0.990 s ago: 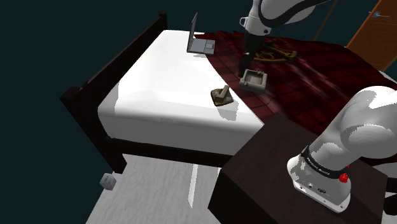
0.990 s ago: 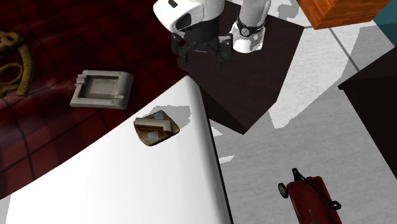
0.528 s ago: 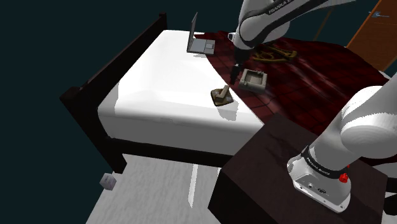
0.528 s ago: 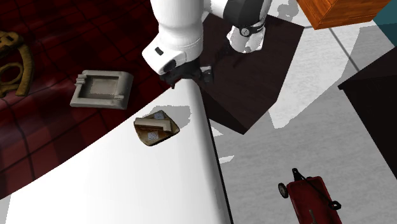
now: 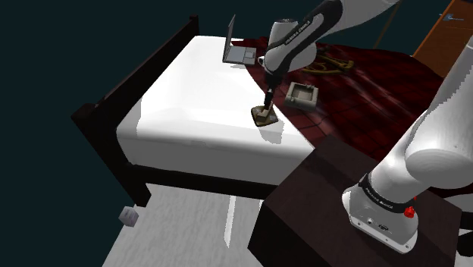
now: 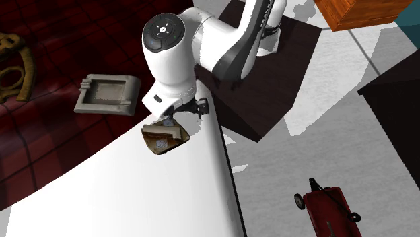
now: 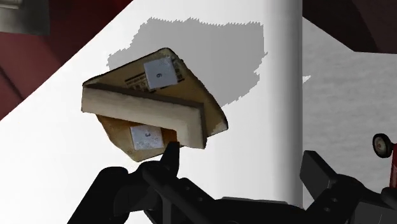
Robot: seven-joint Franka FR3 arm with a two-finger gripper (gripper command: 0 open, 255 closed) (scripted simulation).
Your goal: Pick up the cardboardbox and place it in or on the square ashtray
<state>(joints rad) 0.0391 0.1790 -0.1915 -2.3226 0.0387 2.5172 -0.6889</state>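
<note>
A small brown cardboard box (image 5: pixel 263 114) with white labels lies tilted on the white bed sheet (image 5: pixel 197 98), near the bed's edge. My gripper (image 5: pixel 267 102) hangs just above it, open. In the second exterior view the gripper (image 6: pixel 183 113) sits over the box (image 6: pixel 163 138) on its far side. Seen from the wrist, the box (image 7: pixel 153 105) lies ahead of one fingertip (image 7: pixel 169 154) and not between the two; the other finger (image 7: pixel 320 170) stands well apart. The square grey ashtray (image 5: pixel 302 94) rests on the dark red blanket, a short way beyond the box (image 6: pixel 106 93).
An open laptop (image 5: pixel 236 50) stands at the far end of the bed. A brown curved object (image 5: pixel 327 64) lies on the red blanket (image 5: pixel 364 83). My stand (image 5: pixel 333 205) is beside the bed. A red hand truck (image 6: pixel 330 209) lies on the floor.
The arm has swung from near the stand toward the box and come down. The gripper now hangs over the box. The box and ashtray have not moved.
</note>
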